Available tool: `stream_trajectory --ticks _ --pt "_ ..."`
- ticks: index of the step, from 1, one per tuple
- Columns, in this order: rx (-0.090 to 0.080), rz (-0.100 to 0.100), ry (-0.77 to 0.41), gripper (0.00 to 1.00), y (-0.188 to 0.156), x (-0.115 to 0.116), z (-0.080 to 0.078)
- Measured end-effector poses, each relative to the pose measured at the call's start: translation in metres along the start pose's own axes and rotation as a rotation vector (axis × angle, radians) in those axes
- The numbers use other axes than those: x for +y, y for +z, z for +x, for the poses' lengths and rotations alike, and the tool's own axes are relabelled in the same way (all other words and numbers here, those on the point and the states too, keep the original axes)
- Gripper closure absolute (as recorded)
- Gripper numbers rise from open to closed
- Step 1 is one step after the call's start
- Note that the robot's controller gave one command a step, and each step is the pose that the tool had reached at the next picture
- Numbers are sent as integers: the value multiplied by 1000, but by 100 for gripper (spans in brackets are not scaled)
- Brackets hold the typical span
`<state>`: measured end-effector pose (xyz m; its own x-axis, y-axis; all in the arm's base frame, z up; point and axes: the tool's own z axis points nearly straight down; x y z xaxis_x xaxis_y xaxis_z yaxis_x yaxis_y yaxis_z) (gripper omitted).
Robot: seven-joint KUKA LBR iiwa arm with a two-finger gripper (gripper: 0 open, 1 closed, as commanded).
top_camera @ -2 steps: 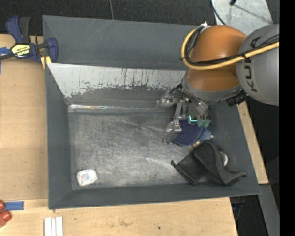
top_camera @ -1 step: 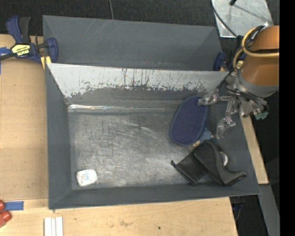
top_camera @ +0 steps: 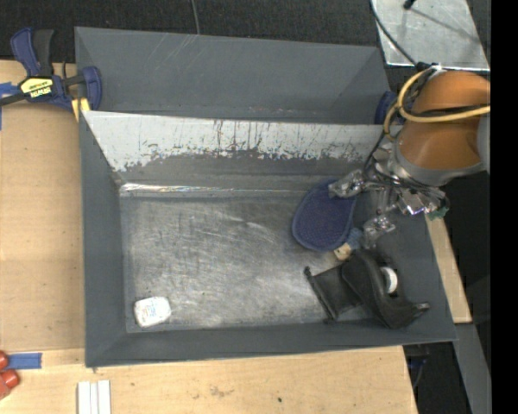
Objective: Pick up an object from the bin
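Starting at the near side of the grey metal bin (top_camera: 99, 257) – down in the front left corner of the floor lies a small white block (top_camera: 152, 310), all on its own, well apart from everything else. Over at the front right, a bulky black thing (top_camera: 363, 296) sits against the right-hand slope, with a white round part (top_camera: 388, 277) showing on its top. Just behind it, a tiny pale bit (top_camera: 344, 251) lies between the black thing and the next item back.

That next item is a dark blue oval pad (top_camera: 322, 218), lying flat on the floor toward the back right, its far tip near the rear wall. The rest of the floor is bare scratched metal.

Now the hand (top_camera: 373, 214) – it hangs at the blue pad's right edge, just beyond the black thing, under the arm's orange cover (top_camera: 440, 132). Whether it touches the pad I can't tell, nor whether it stands wide or narrow. Nothing can be seen held in it.
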<state>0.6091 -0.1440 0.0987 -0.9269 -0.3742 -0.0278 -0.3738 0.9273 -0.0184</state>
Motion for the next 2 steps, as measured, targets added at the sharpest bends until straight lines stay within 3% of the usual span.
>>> stream_trajectory --ticks 1,2 --pt "-8 1 1 100 0 0 -2" --pt "14 -13 -217 100 -181 6 -30"
